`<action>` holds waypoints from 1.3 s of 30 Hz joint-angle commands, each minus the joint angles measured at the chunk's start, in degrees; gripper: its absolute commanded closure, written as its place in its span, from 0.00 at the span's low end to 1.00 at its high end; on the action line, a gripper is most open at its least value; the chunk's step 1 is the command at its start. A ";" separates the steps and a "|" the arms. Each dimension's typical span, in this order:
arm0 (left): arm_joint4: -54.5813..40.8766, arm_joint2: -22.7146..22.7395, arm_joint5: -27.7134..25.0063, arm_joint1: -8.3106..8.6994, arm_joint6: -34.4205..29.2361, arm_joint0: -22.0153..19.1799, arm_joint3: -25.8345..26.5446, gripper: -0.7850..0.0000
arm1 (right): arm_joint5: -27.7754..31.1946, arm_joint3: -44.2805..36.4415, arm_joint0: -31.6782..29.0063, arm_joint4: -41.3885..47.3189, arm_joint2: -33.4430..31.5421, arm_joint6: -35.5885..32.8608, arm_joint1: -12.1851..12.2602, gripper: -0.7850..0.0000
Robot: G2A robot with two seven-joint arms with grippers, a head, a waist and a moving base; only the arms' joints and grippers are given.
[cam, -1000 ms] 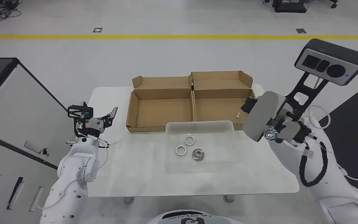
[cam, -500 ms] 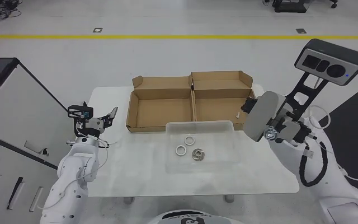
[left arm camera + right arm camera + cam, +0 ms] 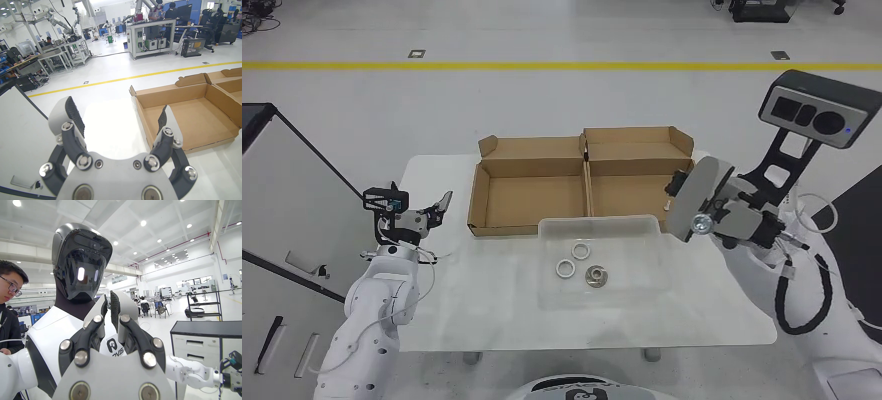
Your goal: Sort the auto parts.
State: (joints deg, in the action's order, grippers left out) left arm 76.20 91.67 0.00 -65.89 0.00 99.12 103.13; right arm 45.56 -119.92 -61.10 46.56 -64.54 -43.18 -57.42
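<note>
A clear plastic tray point(image 3: 642, 226) at the table's middle holds two white rings point(image 3: 582, 250) point(image 3: 566, 268) and a flanged metal part point(image 3: 595, 275). Behind it stand two open cardboard boxes, the left box point(image 3: 527, 196) and the right box point(image 3: 637, 190), the left one bare inside, the right one with a small white part near its front right. My right gripper point(image 3: 675, 192) point(image 3: 109, 294) hangs raised at the right box's right edge, turned up toward the robot's head. It is shut on a small threaded metal part point(image 3: 108, 300). My left gripper point(image 3: 432, 207) point(image 3: 117, 106) stands open with nothing in it, over the table's left edge beside the left box point(image 3: 189, 117).
The white table point(image 3: 492, 300) has free surface in front of the tray and on both sides. A grey slanted panel point(image 3: 292, 190) stands off the table's left edge. The camera on my right wrist is in view at the right.
My right arm has swung a little to the left and toward the back, bringing its gripper closer to the right box's edge. The left arm and the tray's parts have not moved.
</note>
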 commanded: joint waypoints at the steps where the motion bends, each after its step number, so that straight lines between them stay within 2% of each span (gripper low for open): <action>1: 0.00 0.00 0.00 0.00 0.00 0.00 0.00 0.00 | 0.03 0.00 0.01 0.01 0.02 0.02 0.00 1.00; 17: 0.00 0.00 0.00 0.00 0.00 0.00 0.00 0.00 | 0.03 0.00 0.01 0.01 0.02 0.02 0.00 1.00; 23: 0.00 0.00 0.00 0.00 0.00 0.00 0.00 0.00 | -5.41 2.59 -1.41 -7.83 -4.36 -0.08 0.40 1.00; 33: 0.00 0.00 0.00 0.00 0.00 0.00 0.00 0.00 | -13.12 9.85 -7.03 -10.58 -17.86 -10.68 2.53 1.00; 39: 0.00 0.00 0.00 0.00 0.00 0.00 0.00 0.00 | -18.72 16.60 -3.32 -19.77 -21.39 -18.63 3.60 1.00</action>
State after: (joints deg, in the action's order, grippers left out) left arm 76.20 91.67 0.00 -65.89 0.00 99.12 103.13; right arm 27.26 -104.52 -65.35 27.86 -85.85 -60.71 -53.90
